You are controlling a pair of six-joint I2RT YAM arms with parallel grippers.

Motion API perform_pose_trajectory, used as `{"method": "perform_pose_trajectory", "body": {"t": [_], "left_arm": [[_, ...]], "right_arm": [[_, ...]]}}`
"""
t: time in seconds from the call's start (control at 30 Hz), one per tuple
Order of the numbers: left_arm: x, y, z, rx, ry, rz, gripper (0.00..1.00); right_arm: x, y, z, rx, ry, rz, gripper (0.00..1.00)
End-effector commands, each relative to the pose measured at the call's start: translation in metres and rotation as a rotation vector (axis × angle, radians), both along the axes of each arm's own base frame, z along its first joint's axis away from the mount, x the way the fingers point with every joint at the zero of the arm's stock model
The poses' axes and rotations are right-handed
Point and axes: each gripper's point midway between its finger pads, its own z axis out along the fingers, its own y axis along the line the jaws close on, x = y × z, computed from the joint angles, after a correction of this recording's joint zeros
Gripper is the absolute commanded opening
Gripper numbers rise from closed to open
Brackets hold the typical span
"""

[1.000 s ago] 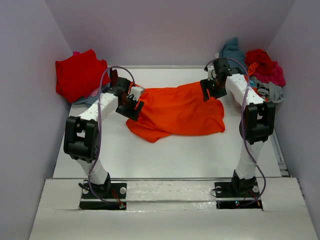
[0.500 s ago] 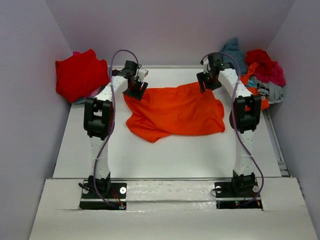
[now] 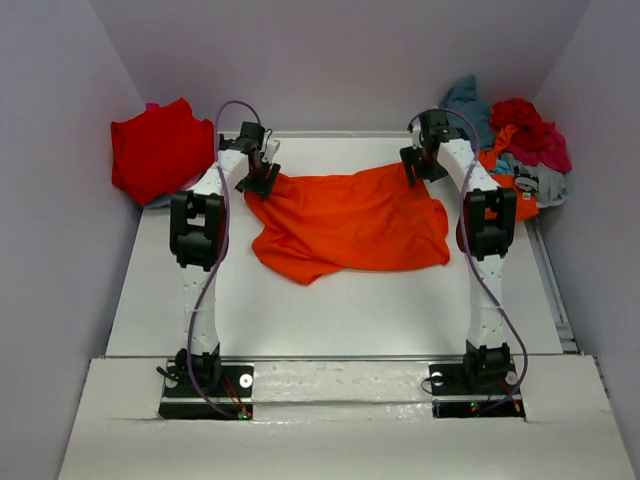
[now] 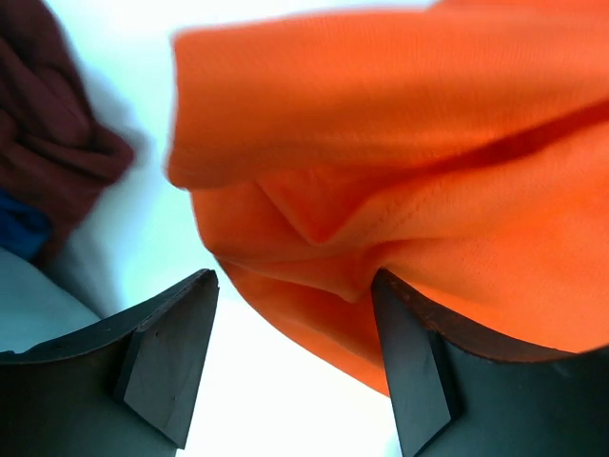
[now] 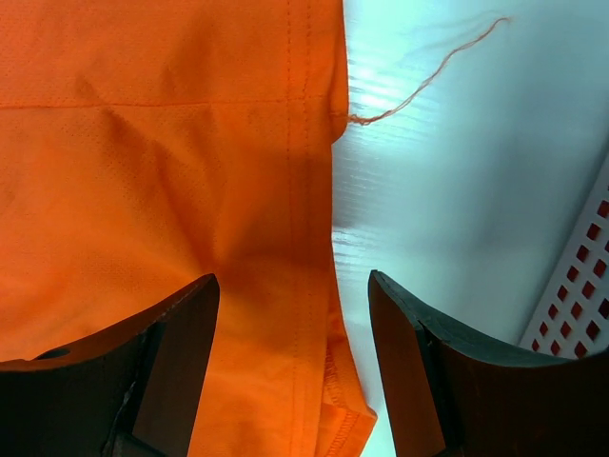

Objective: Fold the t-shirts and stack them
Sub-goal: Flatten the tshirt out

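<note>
On the far half of the white table [image 3: 330, 310]: orange shirt [image 3: 350, 225], fine mesh knit, laid out with soft rumples and a stitched hem.
- Left gripper [image 4: 293, 281]: fingers spread wide around a bunched corner, not pinching it.
- Right gripper [image 5: 293, 281]: fingers apart over the hem edge.
- Red shirt [image 3: 155, 150]: crumpled, far left.
- Mixed heap [image 3: 525, 140]: far right.

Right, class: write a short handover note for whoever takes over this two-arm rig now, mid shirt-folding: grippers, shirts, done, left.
Left gripper: open at the orange t-shirt's far left corner, nothing clamped.
Right gripper: open over its far right edge.
The orange t-shirt lies rumpled on the table; red t-shirt bunched far left; mixed heap of shirts far right.
Done: nothing folded or stacked that I can see.
Left: flatten and fold the orange one, then the others, then stack.
</note>
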Motion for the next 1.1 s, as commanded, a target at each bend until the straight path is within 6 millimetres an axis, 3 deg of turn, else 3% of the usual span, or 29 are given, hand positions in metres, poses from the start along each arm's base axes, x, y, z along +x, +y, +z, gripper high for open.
{"method": "perform_pose_trajectory", "body": {"t": [0.0,0.2,0.37,0.67,0.8,0.97,1.0,1.07], "left_arm": [[0.029,-0.001,0.022,0.028,-0.095,0.010,0.78],[0.031,0.013,-0.001,0.079,-0.058,0.065,0.79],[0.023,0.008,-0.008,0.048,-0.030,0.048,0.80],[0.012,0.012,-0.026,0.077,0.030,0.038,0.82],[0.024,0.013,-0.008,0.072,-0.041,0.061,0.83],[0.031,0.011,0.035,0.051,-0.145,0.061,0.83],[0.031,0.011,0.049,0.040,-0.170,0.065,0.83],[0.031,0.009,0.062,0.025,-0.197,0.059,0.83]], "right_arm": [[0.022,-0.002,0.018,0.000,-0.088,-0.012,0.69],[0.017,-0.001,0.015,0.007,-0.071,-0.010,0.70],[0.013,0.014,0.021,0.083,-0.062,0.019,0.70],[0.019,0.017,-0.001,0.091,-0.039,0.038,0.69],[0.021,0.016,0.001,0.087,-0.046,0.032,0.69],[0.022,0.014,0.035,0.085,-0.119,0.027,0.70],[0.022,0.012,0.053,0.075,-0.152,0.026,0.70],[0.021,0.010,0.066,0.068,-0.184,0.028,0.71]]}}
